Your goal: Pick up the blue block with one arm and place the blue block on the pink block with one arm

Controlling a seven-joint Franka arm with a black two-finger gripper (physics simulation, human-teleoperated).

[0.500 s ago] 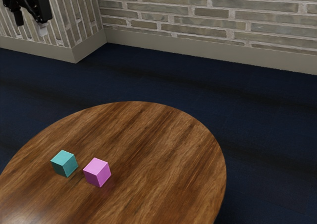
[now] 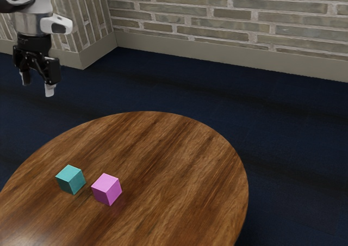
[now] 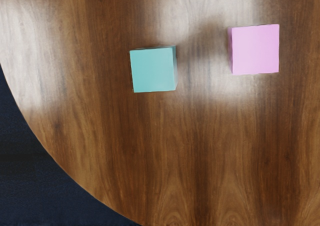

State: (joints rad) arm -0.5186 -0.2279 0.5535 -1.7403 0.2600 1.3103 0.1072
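Brick wall (image 2: 228, 12) at the back, dark blue floor (image 2: 283, 126) in front of it. Round wooden desk (image 2: 168, 159) takes up the lower left of the exterior view.

Upper left of frame: pincer (image 2: 37, 84) hangs pointing down, well apart from both blocks. Fingers spread, nothing between them.

Lower left: blue block (image 2: 70, 179) flat on the desk, near its rim on the exterior view's left. Just to its right: pink block (image 2: 106, 189), also flat on the desk. Small gap between them, not touching. Nothing stacked.

Wrist view: blue block (image 3: 153, 69) and pink block (image 3: 254, 49) side by side on the desk (image 3: 200, 161), clear gap between. Desk edge curves past on the blue block's side, floor (image 3: 30, 186) beyond.
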